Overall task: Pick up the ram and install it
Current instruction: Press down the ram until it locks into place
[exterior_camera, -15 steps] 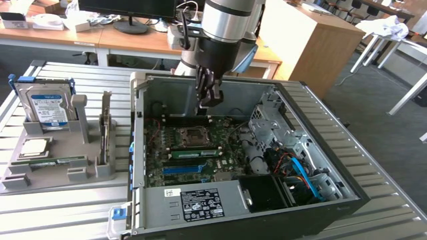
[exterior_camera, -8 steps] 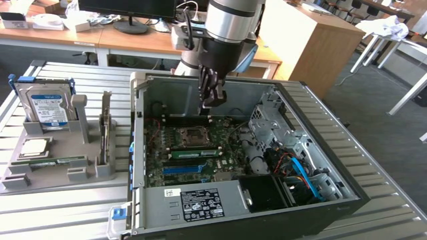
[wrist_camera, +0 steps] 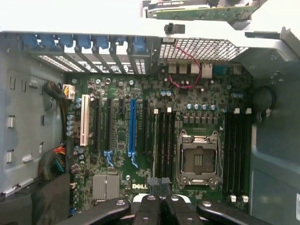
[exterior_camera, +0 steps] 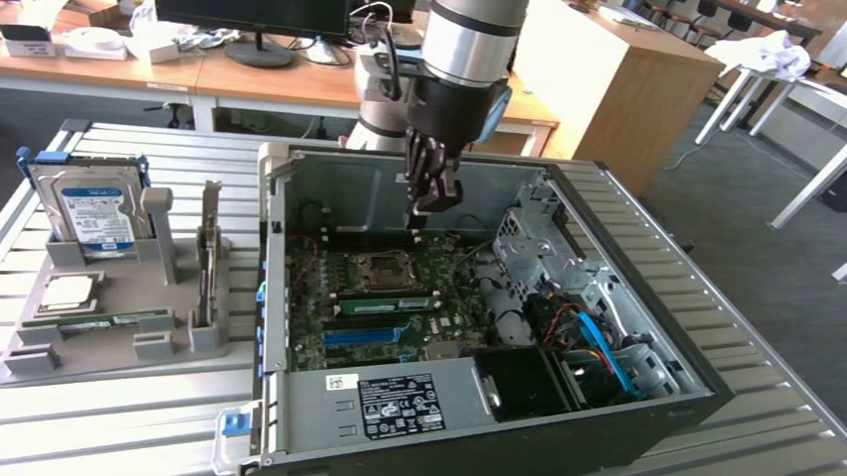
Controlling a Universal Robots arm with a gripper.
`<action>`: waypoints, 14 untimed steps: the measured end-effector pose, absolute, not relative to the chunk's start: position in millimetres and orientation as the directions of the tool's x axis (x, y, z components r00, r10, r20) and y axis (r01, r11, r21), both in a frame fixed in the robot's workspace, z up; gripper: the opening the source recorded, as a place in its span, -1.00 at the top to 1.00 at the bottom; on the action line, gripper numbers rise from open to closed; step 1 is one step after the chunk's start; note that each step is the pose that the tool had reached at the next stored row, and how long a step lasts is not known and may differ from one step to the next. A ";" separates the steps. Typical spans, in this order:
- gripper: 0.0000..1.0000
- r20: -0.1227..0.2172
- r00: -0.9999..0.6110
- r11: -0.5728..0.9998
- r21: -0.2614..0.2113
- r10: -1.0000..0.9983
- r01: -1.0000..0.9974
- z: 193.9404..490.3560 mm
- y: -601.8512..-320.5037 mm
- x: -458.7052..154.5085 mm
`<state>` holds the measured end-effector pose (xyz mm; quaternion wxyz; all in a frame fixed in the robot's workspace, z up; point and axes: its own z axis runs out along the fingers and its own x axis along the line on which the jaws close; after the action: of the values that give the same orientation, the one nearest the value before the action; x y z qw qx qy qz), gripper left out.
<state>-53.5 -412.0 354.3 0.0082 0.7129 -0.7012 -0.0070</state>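
Gripper (exterior_camera: 421,210) clenched and empty, hanging over the circuit board inside the open computer case (exterior_camera: 688,367). We take the ram (exterior_camera: 99,319) to be the slim green stick with small dark chips standing on its long edge in the grey holder (exterior_camera: 79,352) on the worktop, well apart from the gripper; a similar stick (exterior_camera: 384,303) already stands in a slot. We judge a sound pick needs jaws opened before descent, closing mid-length across the thin faces

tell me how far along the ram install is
Done: a green ram stands in a motherboard slot beside the CPU socket. In hand: nothing; the claw is shut above the board. Left: whether the stick is fully seated can't be told.
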 end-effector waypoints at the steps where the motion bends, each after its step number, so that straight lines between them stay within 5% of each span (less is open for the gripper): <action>1: 0.80 0.002 0.016 -0.016 0.022 -1.000 -1.000 354.3 -412.0 -51.9; 14: 0.80 0.002 0.017 -0.017 0.022 -1.000 -1.000 354.3 -412.0 -46.5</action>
<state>-46.5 -412.0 354.3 0.0083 0.7129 -0.7012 -0.0070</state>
